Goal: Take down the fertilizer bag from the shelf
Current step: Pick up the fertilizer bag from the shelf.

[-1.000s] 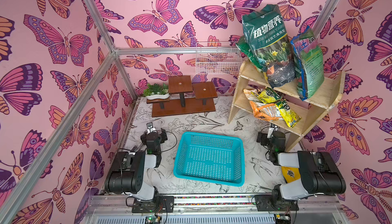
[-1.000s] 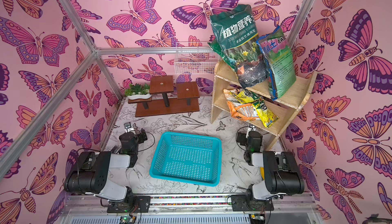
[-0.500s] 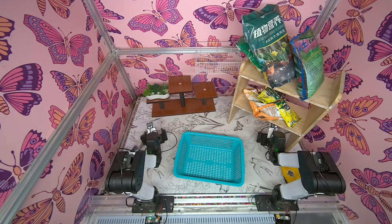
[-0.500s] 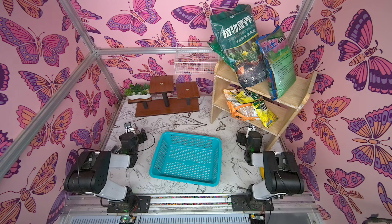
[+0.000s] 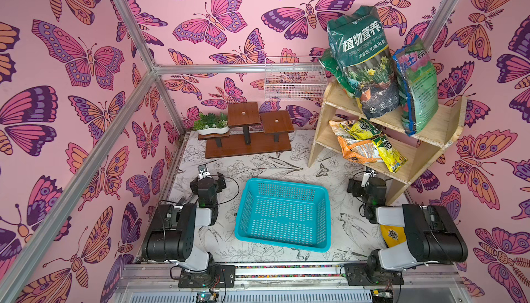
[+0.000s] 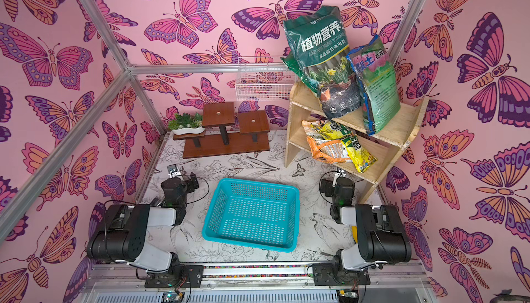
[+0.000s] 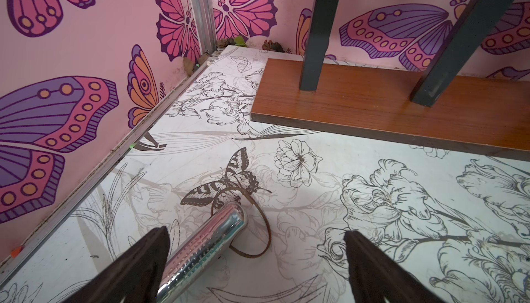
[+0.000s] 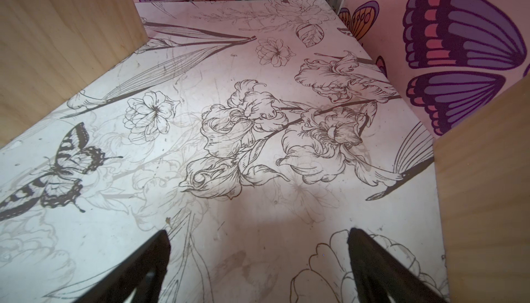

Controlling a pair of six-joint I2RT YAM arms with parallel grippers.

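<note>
Right hand point(image 8: 258, 231) hanging open, empty, beside shelf point(image 5: 441, 121) foot; left hand point(image 7: 255, 230) open too. Fertilizer bag point(image 5: 388, 152) lying on lower tier, far right. Advised: pinching bag's near corner firmly, drawing out slowly, avoiding dragging neighbouring bags.

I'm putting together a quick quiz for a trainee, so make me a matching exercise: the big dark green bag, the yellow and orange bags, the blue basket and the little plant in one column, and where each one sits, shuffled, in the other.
Things
1. big dark green bag
2. yellow and orange bags
3. blue basket
4. little plant

Places
A. flat on the table
B. lowest step of the brown stand
C. lower tier of the shelf, lying down
D. upper tier of the shelf, standing up

Pairs: 1-D, 2-C, 3-A, 4-B
</note>
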